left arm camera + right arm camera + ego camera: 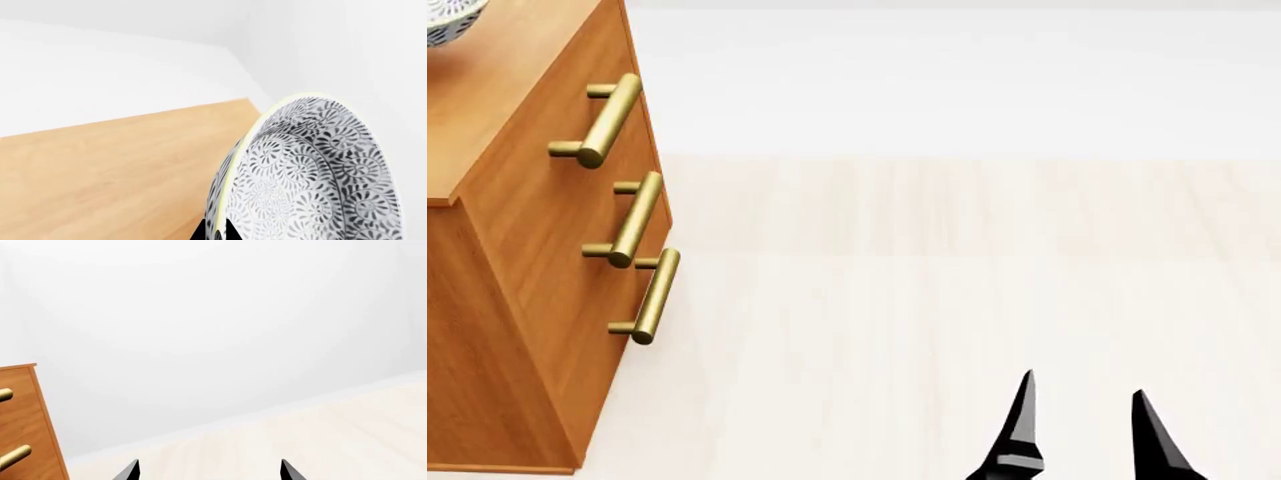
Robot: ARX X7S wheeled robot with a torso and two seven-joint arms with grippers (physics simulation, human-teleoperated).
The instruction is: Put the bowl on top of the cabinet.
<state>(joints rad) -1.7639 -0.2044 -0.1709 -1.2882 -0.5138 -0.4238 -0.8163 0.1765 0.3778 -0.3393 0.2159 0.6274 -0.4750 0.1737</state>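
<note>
Left hand [215, 234] at bowl [313, 175] rim

bowl [447, 25] cropped at head-view corner, left hand [215, 232] not visible

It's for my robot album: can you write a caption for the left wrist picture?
The left gripper holds the patterned bowl by its rim, tilted above the cabinet.

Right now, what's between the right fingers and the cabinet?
Nothing: in the head view only bare pale floor separates the right gripper's fingers from the cabinet.
</note>
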